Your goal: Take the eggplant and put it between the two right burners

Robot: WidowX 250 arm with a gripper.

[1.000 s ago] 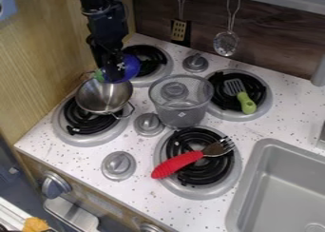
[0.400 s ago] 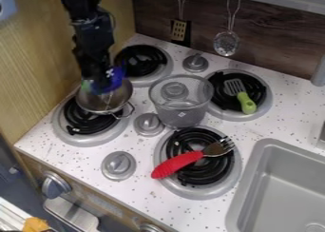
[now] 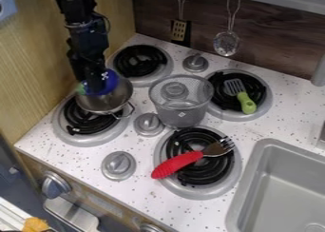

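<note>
Clasping the purple eggplant [image 3: 109, 85] at the mouth of the steel pot [image 3: 105, 103], the gripper [image 3: 101, 78] could knock the pot if swung sideways before lifting clear, and the toy's smooth, rounded body might slip out inside

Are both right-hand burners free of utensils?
No, the red-handled fork lies on the front burner, the green-handled spatula on the back burner.

Red-handled fork [image 3: 175, 164], green-handled spatula [image 3: 246, 102], black-speckled white countertop [image 3: 82, 162], blue-purple eggplant [image 3: 103, 83]
</note>
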